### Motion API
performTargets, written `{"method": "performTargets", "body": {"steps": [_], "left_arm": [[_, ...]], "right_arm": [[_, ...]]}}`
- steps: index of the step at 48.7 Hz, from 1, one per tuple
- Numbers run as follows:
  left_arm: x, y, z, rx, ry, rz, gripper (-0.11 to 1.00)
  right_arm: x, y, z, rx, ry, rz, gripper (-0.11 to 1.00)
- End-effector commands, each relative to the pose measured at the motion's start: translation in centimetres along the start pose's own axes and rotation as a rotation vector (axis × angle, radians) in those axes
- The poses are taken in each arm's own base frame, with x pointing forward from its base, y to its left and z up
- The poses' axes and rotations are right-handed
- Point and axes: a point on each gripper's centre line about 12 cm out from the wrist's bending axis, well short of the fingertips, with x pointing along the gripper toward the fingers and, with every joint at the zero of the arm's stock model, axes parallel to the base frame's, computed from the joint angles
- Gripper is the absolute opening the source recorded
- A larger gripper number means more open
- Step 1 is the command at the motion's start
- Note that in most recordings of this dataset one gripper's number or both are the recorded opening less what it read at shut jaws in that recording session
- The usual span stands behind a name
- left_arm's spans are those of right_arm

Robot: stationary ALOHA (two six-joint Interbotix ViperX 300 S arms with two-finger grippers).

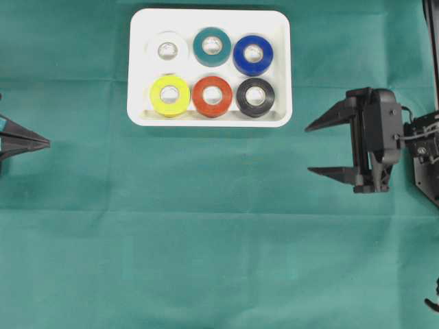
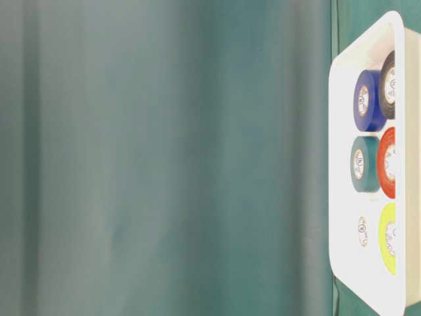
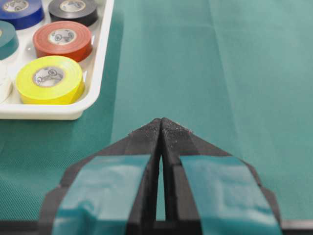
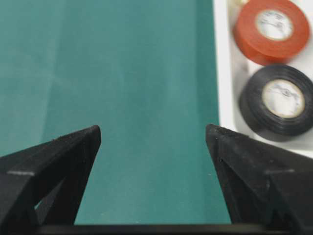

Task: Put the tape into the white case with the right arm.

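Since all six tape rolls (image 1: 212,72) already lie inside the white case (image 1: 278,68), we judge the job finished; our right gripper (image 1: 326,147) hangs empty, jaws wide, beside the case; left gripper (image 3: 161,126) closed; retreat without nudging the rim.

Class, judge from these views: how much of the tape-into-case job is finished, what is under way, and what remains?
Done, it appears: six tape rolls sit inside the white case, including the black roll nearest the right gripper. In hand: nothing; the right gripper's jaws stand open and empty over the cloth beside the case, and the left gripper is shut. Left: no loose roll shows on the green cloth.
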Motion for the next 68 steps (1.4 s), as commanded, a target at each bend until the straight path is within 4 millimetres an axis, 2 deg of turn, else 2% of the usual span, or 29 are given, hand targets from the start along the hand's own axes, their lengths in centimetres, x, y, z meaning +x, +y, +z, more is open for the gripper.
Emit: {"method": "performTargets", "body": {"steps": [1,18,39,46,68], "left_arm": [[0.0,0.0,0.5,-0.002,-0.011,0.001,0.0],[0.0,0.0,0.5,0.0,-0.011,0.001,0.0],[0.0,0.0,0.5,-0.002,-0.011,0.001,0.0],[0.0,0.0,0.5,-0.002,-0.011,0.001,0.0],[0.1,0.0,0.5,-0.002,-0.008,0.001,0.0]], "right_arm": [[-0.1,0.2,0.5,-0.003,-0.016,0.006,0.58],[-0.8,0.1,0.0,-0.012,-0.026,0.005,0.59],[-5.9,-0.1,-0.8,-0.011,-0.214,0.002,0.58],[-6.9,-0.2,-1.5,-0.009,-0.259,0.007,0.58],[-7.6,-0.2,-3.5,-0.012,-0.293,0.019,0.58]]}}
